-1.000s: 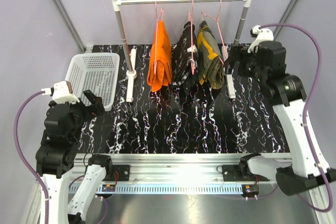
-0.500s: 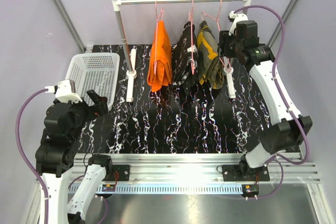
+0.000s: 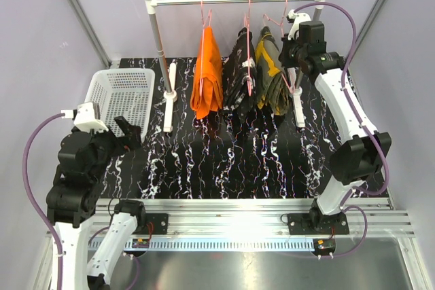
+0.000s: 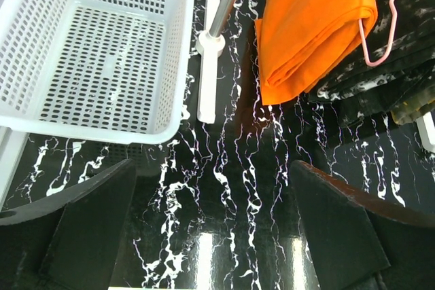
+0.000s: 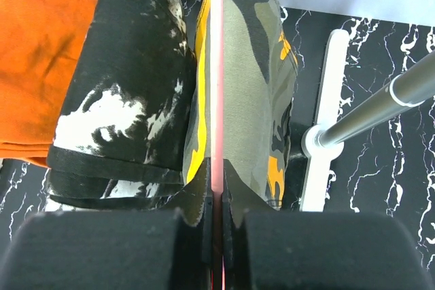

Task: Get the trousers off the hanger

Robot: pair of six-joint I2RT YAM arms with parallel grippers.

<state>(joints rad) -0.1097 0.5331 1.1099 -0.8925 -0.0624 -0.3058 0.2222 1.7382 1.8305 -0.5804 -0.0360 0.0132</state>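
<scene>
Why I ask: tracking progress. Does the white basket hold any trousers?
No, the white basket shows only its bare mesh floor in the left wrist view.

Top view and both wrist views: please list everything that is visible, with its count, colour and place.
table: one, black with white veins
rail: one, silver, far side of the table
hangers: three, pink wire, hooked over the rail
orange trousers: one, bright orange, hanging leftmost
black trousers: one, black with white speckles, hanging in the middle
olive trousers: one, olive with yellow, hanging rightmost
basket: one, white, far left on the table
left gripper: one, black, open, over the table near the basket
right gripper: one, black, shut on the olive trousers' hanger
</scene>
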